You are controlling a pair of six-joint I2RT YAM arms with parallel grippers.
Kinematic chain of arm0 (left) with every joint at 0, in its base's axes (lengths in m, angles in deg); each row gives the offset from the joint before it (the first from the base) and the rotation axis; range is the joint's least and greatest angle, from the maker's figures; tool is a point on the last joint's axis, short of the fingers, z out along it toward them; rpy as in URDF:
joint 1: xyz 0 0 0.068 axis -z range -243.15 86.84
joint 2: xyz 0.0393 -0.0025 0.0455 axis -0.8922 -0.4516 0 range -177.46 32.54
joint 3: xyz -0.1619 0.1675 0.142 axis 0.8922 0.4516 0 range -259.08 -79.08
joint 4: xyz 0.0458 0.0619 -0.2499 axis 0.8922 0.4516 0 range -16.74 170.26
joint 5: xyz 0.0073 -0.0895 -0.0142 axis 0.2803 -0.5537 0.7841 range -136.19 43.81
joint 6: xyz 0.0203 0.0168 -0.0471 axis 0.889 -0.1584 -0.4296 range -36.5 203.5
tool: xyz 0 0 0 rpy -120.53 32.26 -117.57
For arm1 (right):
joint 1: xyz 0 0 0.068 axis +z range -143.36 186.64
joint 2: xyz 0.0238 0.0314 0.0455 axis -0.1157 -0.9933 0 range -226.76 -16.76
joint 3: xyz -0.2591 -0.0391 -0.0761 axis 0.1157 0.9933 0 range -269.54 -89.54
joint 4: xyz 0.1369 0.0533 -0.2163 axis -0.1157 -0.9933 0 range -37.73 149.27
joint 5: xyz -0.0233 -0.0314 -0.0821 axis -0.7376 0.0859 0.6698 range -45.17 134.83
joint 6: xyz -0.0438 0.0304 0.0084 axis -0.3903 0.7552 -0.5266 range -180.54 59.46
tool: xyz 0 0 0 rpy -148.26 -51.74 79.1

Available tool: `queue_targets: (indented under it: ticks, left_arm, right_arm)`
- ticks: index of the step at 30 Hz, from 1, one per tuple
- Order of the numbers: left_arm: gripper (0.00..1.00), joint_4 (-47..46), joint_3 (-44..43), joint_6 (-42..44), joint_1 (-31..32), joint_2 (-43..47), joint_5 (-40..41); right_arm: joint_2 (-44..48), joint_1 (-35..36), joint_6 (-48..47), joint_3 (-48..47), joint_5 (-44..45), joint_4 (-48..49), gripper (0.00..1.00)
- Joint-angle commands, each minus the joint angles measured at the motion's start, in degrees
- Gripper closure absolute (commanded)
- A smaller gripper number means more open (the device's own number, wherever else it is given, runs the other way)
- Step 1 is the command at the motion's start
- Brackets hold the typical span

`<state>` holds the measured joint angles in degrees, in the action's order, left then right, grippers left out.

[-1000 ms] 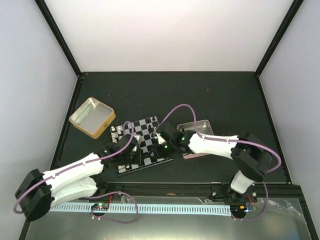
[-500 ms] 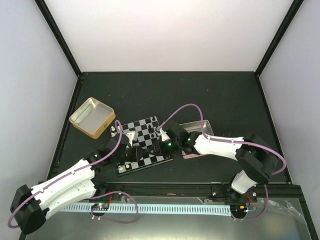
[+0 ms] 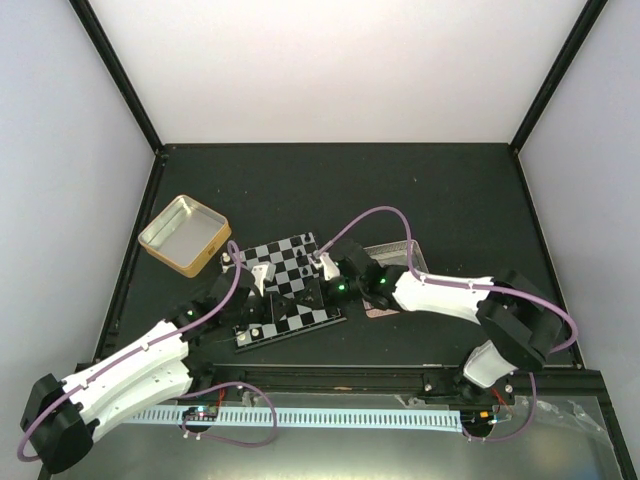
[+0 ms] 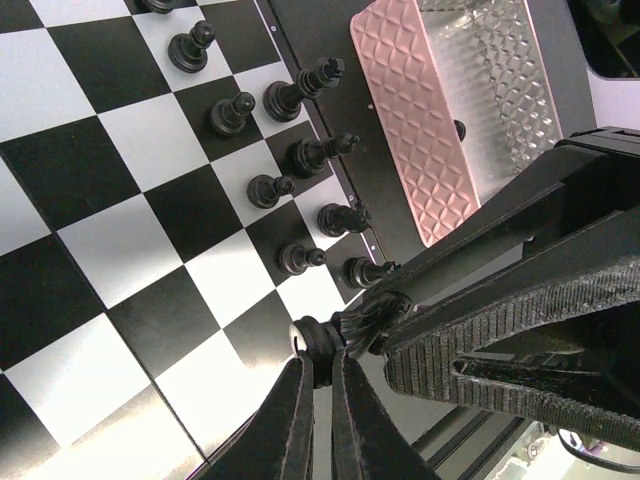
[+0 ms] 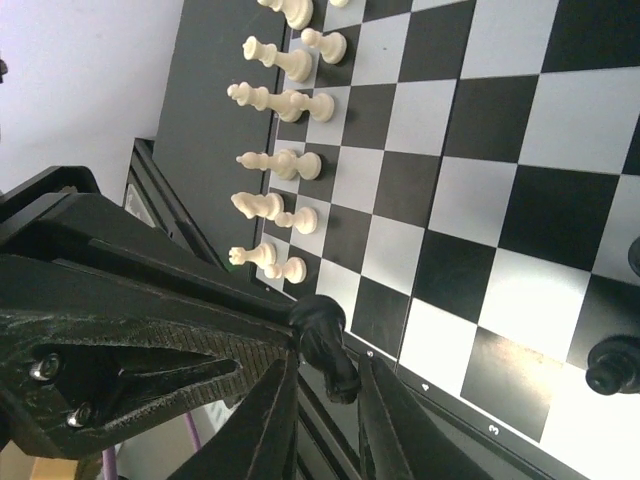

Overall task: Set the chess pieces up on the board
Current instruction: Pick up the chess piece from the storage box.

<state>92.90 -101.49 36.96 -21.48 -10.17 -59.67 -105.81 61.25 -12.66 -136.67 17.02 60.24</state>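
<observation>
The left jaws pinch a black piece (image 4: 318,340) by its base above the board (image 3: 290,250), towards the tabletop's near edge. The right jaws straddle its body, grip unclear. This is probably a handover for a better placing hold.

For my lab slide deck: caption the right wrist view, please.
Right claw flanks a black chess piece at a corner of the board; cream-white pieces stand in two rows along one edge.

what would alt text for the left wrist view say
The left gripper pinches a black chess piece at the edge of the board, with the right gripper close beside it. Two rows of black pieces stand along that edge, near a pink-rimmed tin.
</observation>
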Motion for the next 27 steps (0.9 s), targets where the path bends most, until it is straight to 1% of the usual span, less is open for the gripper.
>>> queue_targets:
  ticks: [1, 8, 11, 14, 15, 17, 19, 22, 27]
  left_arm:
    - [0.99, -1.7, -0.2, -0.4, -0.5, 0.5, -2.2]
    - [0.98, -1.7, -0.3, -0.3, -0.9, 0.4, -2.8]
    - [0.94, -1.6, -0.4, -0.3, -1.0, 0.7, -2.5]
    - [0.79, -0.9, -0.8, -0.4, -1.2, 0.9, -0.9]
    - [0.72, -0.7, -1.1, -0.5, -1.3, 1.1, 0.0]
    - [0.59, 0.3, -1.7, -0.5, -1.3, 1.5, 2.4]
    - [0.5, 2.1, -2.5, -0.5, -1.4, 2.2, 5.8]
    - [0.41, 5.2, -3.6, -0.5, -1.6, 4.0, 12.6]
    - [0.38, 8.6, -5.6, 1.7, -2.9, 5.0, 20.0]
  right_arm:
    - [0.9, -0.2, -0.6, 0.3, -0.5, 3.2, 0.83]
    - [1.0, -0.2, -1.3, -0.2, 1.3, 3.3, 0.94]
    - [1.7, -0.2, -2.7, -1.0, 3.3, 2.0, 0.97]
    - [2.3, -0.2, -5.0, -3.2, 6.8, -2.4, 0.98]
    - [2.4, -0.2, -5.8, -4.2, 8.4, -4.3, 0.98]
    - [2.5, -0.2, -7.8, -6.5, 12.0, -9.7, 0.98]
    - [2.2, -0.6, -9.5, -9.2, 16.4, -14.8, 0.98]
    - [0.1, -1.8, -11.6, -15.0, 22.7, -23.4, 0.98]
    - [-6.7, -4.8, -14.3, -25.1, 31.5, -34.8, 0.97]
